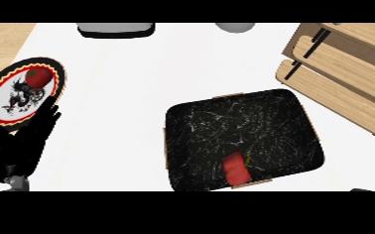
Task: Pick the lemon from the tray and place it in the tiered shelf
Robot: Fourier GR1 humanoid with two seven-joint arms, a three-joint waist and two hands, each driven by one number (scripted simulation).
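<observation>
Tray: a black marbled tray (242, 129) is lying on the white counter (132, 89), right of centre in the head view.
Red item: a red, blocky thing (235, 168) is sitting in the tray near its lower edge; a thin yellowish sliver is showing just beside it at the upper right.
Lemon: no clear lemon shape is showing; I cannot tell whether the yellowish sliver is part of it.
Tiered shelf: a wooden tiered shelf (333, 69) with black supports is standing at the upper right, apart from the tray.
Plate: a patterned plate (18, 99) is carrying a red round fruit (38, 77) at the left edge.
Left robot hand: the left robot hand (29, 139) is resting at the lower left just below the plate, fingers straight and pointing up, holding nothing.
Right robot hand: only a dark speck is showing at the lower right edge; its state cannot be told.
Far edge: a grey and black object (116, 29) and a grey rounded object (235, 27) are sitting at the top.
</observation>
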